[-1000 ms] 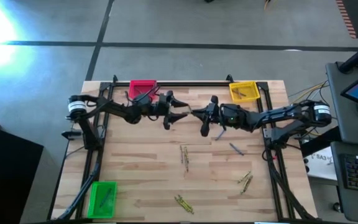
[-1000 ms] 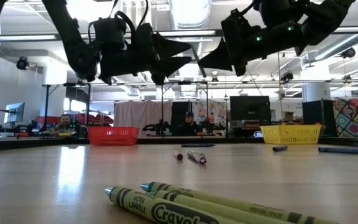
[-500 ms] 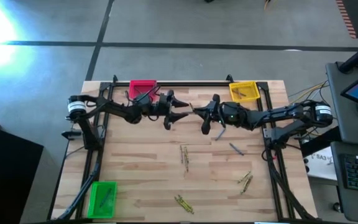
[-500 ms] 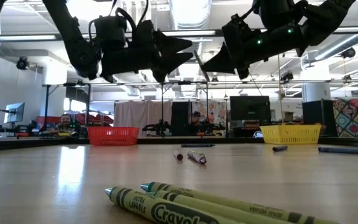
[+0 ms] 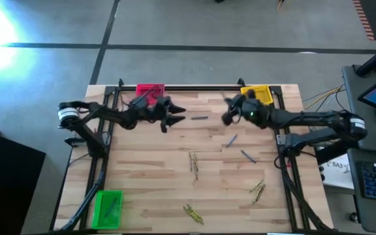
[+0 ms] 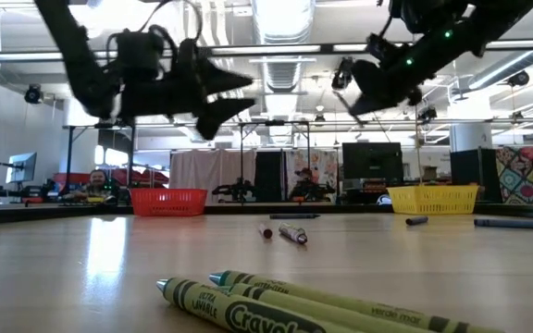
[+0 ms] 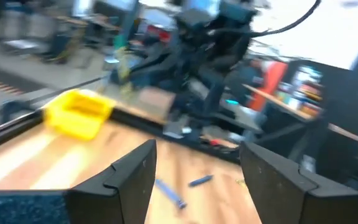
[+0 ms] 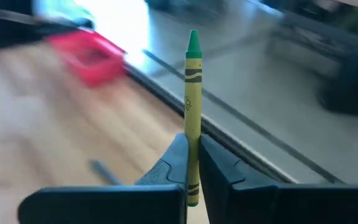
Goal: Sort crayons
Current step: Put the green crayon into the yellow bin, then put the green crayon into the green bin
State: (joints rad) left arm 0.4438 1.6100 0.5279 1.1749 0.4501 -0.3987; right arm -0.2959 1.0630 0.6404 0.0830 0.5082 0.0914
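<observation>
My right gripper is above the far right of the table, next to the yellow bin, and is shut on an olive-yellow crayon with a green tip. My left gripper is open and empty in the air in front of the pink bin; its fingers stand wide apart. Loose crayons lie flat on the table: a grey-blue one between the grippers, two more grey-blue, a pair at mid-table, and olive-yellow ones. My right gripper pinches the crayon's lower part between its two fingers. The fingers lie across the crayon. The crayon stands out beyond the fingertips, green tip away from the gripper, and is lifted clear of the table.
A green bin stands at the near left corner. A dark frame rail runs along the table's far edge between the pink and yellow bins. Three olive-yellow crayons lie close to the low camera. They lie at the near middle.
The two grippers, close together at the far middle a second ago, have drawn apart. My left gripper has gone toward the table's left edge, still open. My right gripper has gone toward the yellow bin with the crayon and has turned.
</observation>
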